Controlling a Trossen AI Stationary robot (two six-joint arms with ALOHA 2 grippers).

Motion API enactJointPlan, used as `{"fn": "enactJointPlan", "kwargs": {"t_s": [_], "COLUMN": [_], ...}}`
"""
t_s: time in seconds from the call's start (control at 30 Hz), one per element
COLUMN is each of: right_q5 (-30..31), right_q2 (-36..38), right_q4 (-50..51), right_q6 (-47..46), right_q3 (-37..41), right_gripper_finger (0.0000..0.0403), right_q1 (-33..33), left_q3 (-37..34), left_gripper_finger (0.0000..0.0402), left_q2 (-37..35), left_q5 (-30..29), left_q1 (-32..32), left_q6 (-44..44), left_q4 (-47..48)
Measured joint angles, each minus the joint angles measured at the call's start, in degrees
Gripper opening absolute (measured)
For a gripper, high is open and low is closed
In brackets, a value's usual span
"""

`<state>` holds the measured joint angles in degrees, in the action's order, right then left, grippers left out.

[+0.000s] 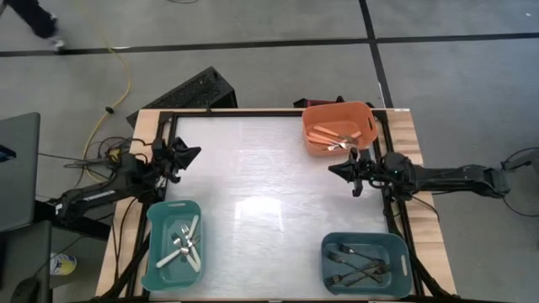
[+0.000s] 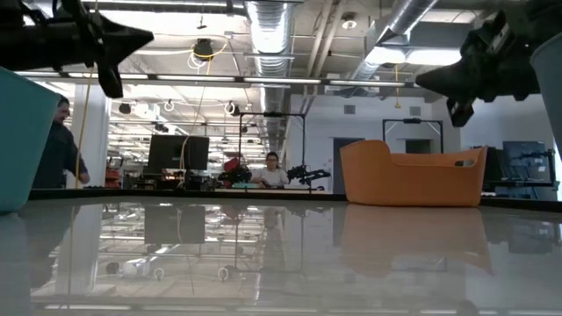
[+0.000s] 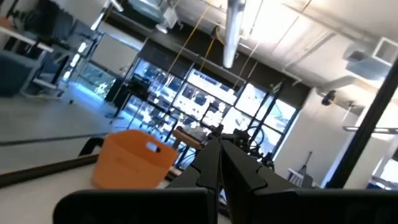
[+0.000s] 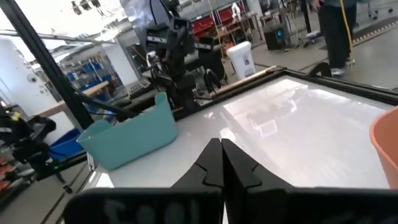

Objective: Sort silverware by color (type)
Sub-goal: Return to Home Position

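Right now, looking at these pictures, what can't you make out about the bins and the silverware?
- Low view: inside of the orange bin, hidden by its near wall.
- Low view: most of the teal bin, cut off by the left edge.
- High view: the count of black-handled silverware in the blue bin; pieces overlap and are too small.
- High view: forks versus spoons in any bin; heads too small.

Left arm (image 1: 109, 192): reaches in over the left edge of the table (image 1: 253, 177), held above the surface.
Left gripper (image 1: 194, 153): points toward the table's middle, fingers pressed together, holding nothing.
Right arm (image 1: 455, 177): reaches in over the right edge, also raised.
Right gripper (image 1: 334, 169): points inward, fingers together, holding nothing.
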<state>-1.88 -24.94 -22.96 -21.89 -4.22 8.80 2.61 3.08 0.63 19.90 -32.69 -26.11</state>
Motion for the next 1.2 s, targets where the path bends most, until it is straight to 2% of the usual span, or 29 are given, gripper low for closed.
{"fn": "enactJointPlan", "kwargs": {"t_s": [0.27, 0.6, 0.73, 0.87, 1.2], "right_q5": [0.7, 3.3, 3.2, 2.8, 3.1], "right_q2": [6.7, 17.2, 17.9, 17.7, 17.7], "right_q4": [5.3, 19.8, 24.6, 24.9, 25.0], "right_q6": [-0.6, 2.5, 7.4, 13.1, 14.4], "right_q3": [2.7, 2.7, 2.5, 2.5, 2.5], "right_gripper_finger": [0.0014, 0.0016, 0.0016, 0.0018, 0.0048], "right_q1": [0.0, 1.2, 1.1, 0.9, 0.9], "left_q3": [-2.0, -2.0, -2.0, -2.1, -2.1], "left_gripper_finger": [0.0000, 0.0000, 0.0000, 0.0000, 0.0000], "left_q2": [0.0, 0.0, 0.0, 0.4, 2.9], "left_q5": [-1.3, -0.1, 1.7, 1.5, 0.0], "left_q1": [0.0, 0.0, 0.0, 0.0, 0.0], "left_q6": [-0.2, 2.2, 3.2, 4.7, 8.2], "left_q4": [2.7, 18.0, 20.1, 24.5, 24.3]}}
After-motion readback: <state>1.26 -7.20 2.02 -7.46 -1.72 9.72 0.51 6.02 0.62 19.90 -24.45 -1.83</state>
